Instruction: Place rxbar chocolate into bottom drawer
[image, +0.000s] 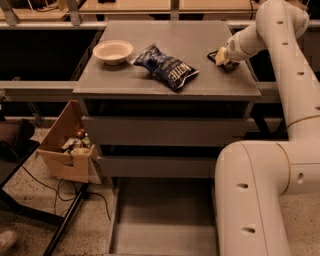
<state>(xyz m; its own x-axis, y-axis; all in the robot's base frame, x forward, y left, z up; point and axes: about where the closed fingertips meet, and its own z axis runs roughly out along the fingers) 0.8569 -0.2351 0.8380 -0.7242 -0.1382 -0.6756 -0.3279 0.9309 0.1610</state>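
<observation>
Camera view, single frame.

- Gripper (223, 58): down at the right rear of the grey cabinet top (125, 82), directly over the rxbar chocolate (212, 56). Contact or just above, not resolved. Whether it is spread or closed on the bar: cannot tell.
- Rxbar: only dark edges of the wrapper show on either side of the pale gripper tip, so the bar lies right beneath the tool, not offset. Long axis seems to run diagonally, left-rear to right-front; low confidence, most of it is covered.
- Arm pose: the forearm comes in from the upper right and slopes down leftward to the wrist. The big white link rises in the right foreground, beside the drawers.
- Bottom drawer (165, 235): pulled out at floor level, its grey floor showing, well below and forward-left of the bar. The two drawers above show only front panels.
- Kettle chip bag (167, 67): mid-top, well left of the gripper. Cream bowl (113, 51) further left. Cardboard box (65, 155) on the floor at the cabinet's left.

Judgement: grasp stage. Once the bar is secured, the carry must lift it clear, come forward past the top's front edge, then drop down to the tray.
</observation>
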